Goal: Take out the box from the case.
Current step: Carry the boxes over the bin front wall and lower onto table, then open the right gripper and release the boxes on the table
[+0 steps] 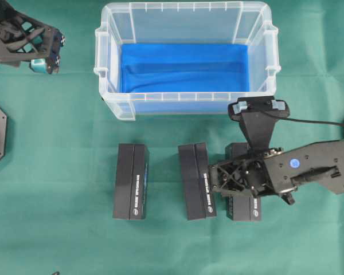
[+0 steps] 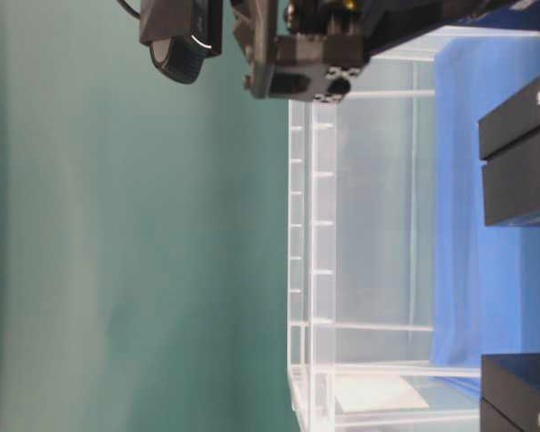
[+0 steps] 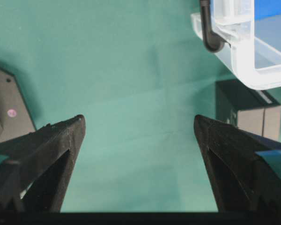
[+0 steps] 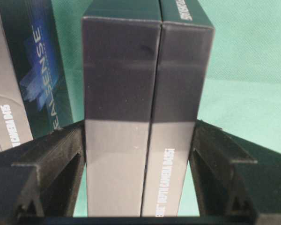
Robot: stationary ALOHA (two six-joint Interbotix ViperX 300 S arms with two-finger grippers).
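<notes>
The case (image 1: 186, 96), a clear plastic bin with a blue lining, stands at the back middle with no box inside it. Three dark boxes lie in a row on the green cloth in front of it. My right gripper (image 1: 241, 182) is over the rightmost box (image 1: 247, 209). In the right wrist view its fingers (image 4: 51, 154) press both long sides of that box (image 4: 145, 84), so my right gripper (image 4: 139, 140) is shut on it. My left gripper (image 1: 46, 62) hangs at the far left back, away from the boxes. In its wrist view my left gripper (image 3: 139, 124) is wide open over bare cloth.
The middle box (image 1: 196, 180) lies just left of the held one, and shows beside it (image 4: 30, 70) in the right wrist view. The left box (image 1: 131, 181) lies further off. A case corner (image 3: 253, 70) and a box (image 3: 246, 110) show at the left wrist view's right.
</notes>
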